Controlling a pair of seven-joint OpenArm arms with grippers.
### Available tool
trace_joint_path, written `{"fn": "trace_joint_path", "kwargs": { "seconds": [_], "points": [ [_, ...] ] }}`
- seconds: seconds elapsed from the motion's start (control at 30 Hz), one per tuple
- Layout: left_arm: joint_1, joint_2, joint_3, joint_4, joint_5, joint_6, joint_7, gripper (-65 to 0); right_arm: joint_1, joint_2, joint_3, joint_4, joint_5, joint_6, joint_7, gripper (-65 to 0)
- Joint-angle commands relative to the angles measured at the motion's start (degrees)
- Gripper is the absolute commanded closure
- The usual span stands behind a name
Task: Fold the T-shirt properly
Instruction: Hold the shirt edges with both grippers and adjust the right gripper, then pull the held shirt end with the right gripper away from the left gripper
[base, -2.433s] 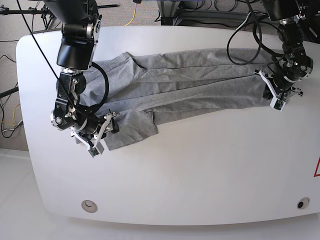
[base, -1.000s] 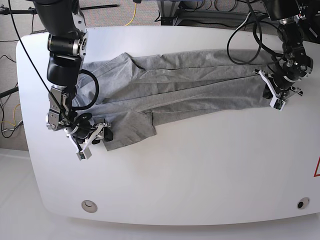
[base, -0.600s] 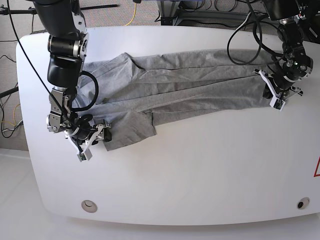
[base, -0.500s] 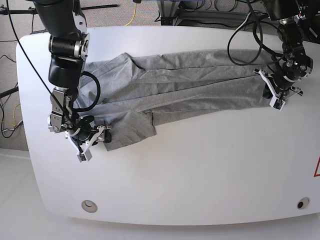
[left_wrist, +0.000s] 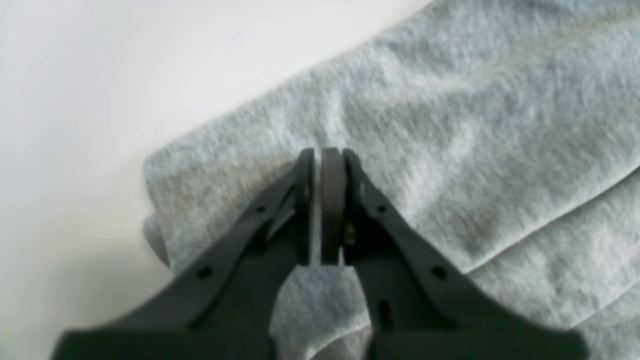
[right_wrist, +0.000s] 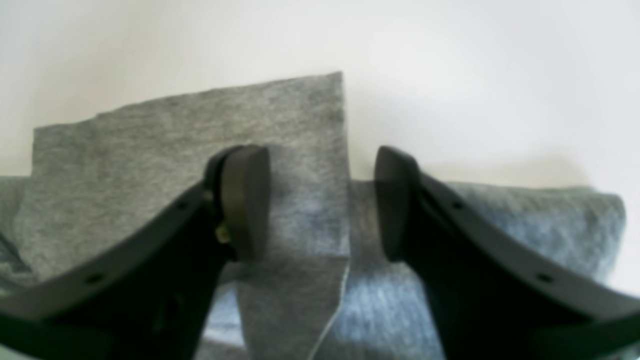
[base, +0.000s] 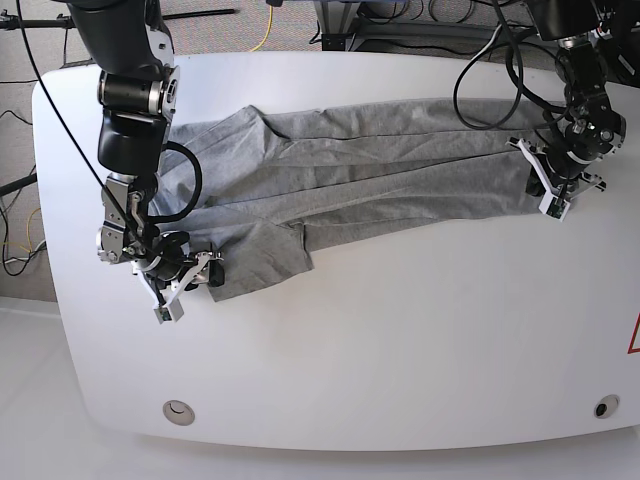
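The light grey T-shirt (base: 380, 170) lies folded lengthwise into a long band across the back half of the white table (base: 400, 340). A sleeve flap (base: 260, 255) sticks out toward the front at its left end. My left gripper (base: 545, 190) is at the band's right end. In the left wrist view it (left_wrist: 325, 155) is shut, holding nothing, above the T-shirt (left_wrist: 450, 125). My right gripper (base: 200, 273) stands open at the sleeve's outer corner. In the right wrist view it (right_wrist: 320, 200) straddles a straight edge of the T-shirt (right_wrist: 175, 150), with one pad (right_wrist: 245, 200) over the cloth.
Two round holes (base: 179, 411) (base: 602, 407) sit near the table's front edge, and a red mark (base: 634, 335) at its right edge. Cables (base: 490, 60) trail over the table's back right. Floor and wires lie beyond the left edge.
The right arm has drawn back leftward from over the sleeve to its outer corner, staying open. The sleeve lies a little flatter. The left gripper has not moved.
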Motion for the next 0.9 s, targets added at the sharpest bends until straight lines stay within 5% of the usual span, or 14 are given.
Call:
{"fn": "trace_joint_path", "kwargs": {
  "seconds": [0.0,0.2,0.4,0.87],
  "points": [
    [-0.3,-0.7,-0.1,0.7,-0.3,0.1,-0.5,-1.4,0.9,0.2,0.1,0.9,0.6,4.3,-0.1,-20.9],
    [-0.4,-0.8,0.0,0.7,-0.3,0.1,-0.7,-1.4,0.9,-0.3,0.1,1.0,0.5,4.3,0.0,-6.7],
    [-0.3,-0.7,-0.2,0.9,0.1,0.1,-0.5,-1.2,0.8,-0.7,0.0,1.2,0.3,4.3,0.3,-0.3],
    [-0.4,-0.8,-0.4,0.8,0.1,0.1,-0.3,-1.3,1.1,-0.5,0.1,3.5,0.8,4.3,-2.9,-4.4]
  ]
}}
